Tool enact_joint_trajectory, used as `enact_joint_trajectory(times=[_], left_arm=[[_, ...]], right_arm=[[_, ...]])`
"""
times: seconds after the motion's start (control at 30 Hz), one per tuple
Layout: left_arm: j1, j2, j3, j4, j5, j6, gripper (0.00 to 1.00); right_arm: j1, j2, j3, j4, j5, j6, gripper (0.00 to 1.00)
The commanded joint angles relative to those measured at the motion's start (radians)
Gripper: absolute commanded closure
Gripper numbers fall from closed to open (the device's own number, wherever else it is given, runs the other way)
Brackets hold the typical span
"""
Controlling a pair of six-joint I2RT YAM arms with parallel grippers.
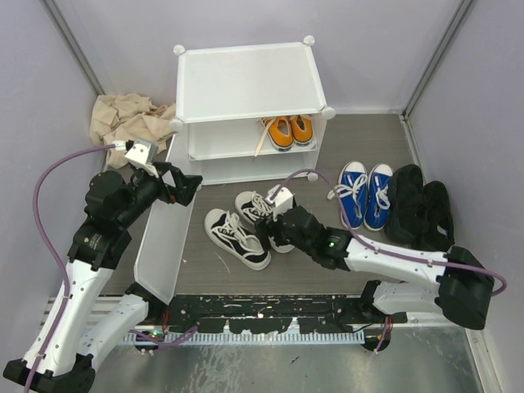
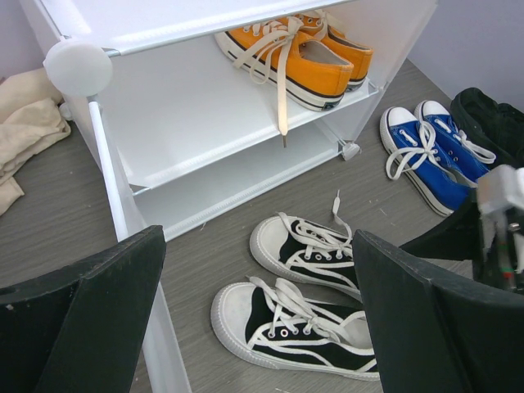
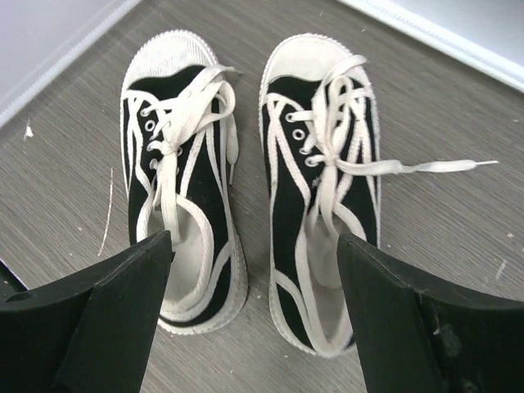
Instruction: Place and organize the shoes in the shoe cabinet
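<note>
Black-and-white pair (image 1: 246,225): on bench (image 1: 368,139) fronting shoe cabinet (image 1: 246,82); orange pair (image 1: 288,131) inside on the shelf. Right end effector (image 3: 254,241) released, spread above both shoes; left end effector (image 1: 184,184) also released. Risk: loose laces (image 3: 409,166) snagging, or the fingers catching both shoes.

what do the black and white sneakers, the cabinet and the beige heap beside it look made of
Black and white sneakers: woven canvas uppers, matte, with rubber-looking ribbed toe caps and flat cotton-like laces. Cabinet: smooth white plastic, probably, going by its thin panels with a faint sheen and round corner knobs. Beige heap: crumpled cloth or paper; the creases fit both.
</note>
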Motion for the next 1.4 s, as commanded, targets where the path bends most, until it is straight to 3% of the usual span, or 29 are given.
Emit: enact_joint_trajectory(times=[0.0,0.17,0.4,0.67,0.73,0.8,0.83,0.9,1.0,1.17,1.37], left_arm=[[0.003,0.034,-0.045,-0.213,-0.036,-0.028,0.02],[0.003,0.032,-0.044,-0.214,-0.037,-0.027,0.02],[0.003,0.029,-0.047,-0.215,-0.035,-0.026,0.02],[0.003,0.031,-0.050,-0.219,-0.040,-0.026,0.02],[0.003,0.032,-0.050,-0.218,-0.040,-0.027,0.02],[0.003,0.036,-0.048,-0.217,-0.040,-0.026,0.02],[0.003,0.036,-0.047,-0.217,-0.040,-0.026,0.02],[0.003,0.037,-0.046,-0.219,-0.040,-0.027,0.02],[0.003,0.032,-0.046,-0.219,-0.041,-0.026,0.02],[0.003,0.023,-0.042,-0.219,-0.047,-0.025,0.02],[0.003,0.012,-0.023,-0.224,-0.038,-0.030,0.02]], right_arm=[[0.001,0.153,0.116,-0.035,-0.047,-0.033,0.14],[0.001,0.269,0.178,-0.092,-0.028,0.000,0.14],[0.001,0.298,0.170,-0.120,0.018,0.027,0.13],[0.000,0.448,0.131,-0.041,-0.116,0.082,0.18],[0.001,0.463,0.128,-0.043,-0.130,0.097,0.23],[0.001,0.446,0.132,-0.064,-0.129,0.091,0.35],[0.001,0.430,0.139,-0.083,-0.124,0.085,0.44],[0.001,0.381,0.164,-0.127,-0.108,0.075,0.71],[0.000,0.289,0.216,-0.199,-0.092,0.065,0.96],[-0.001,0.145,0.337,-0.287,-0.073,0.065,0.99],[0.000,0.138,0.580,-0.431,0.028,0.041,0.99]])
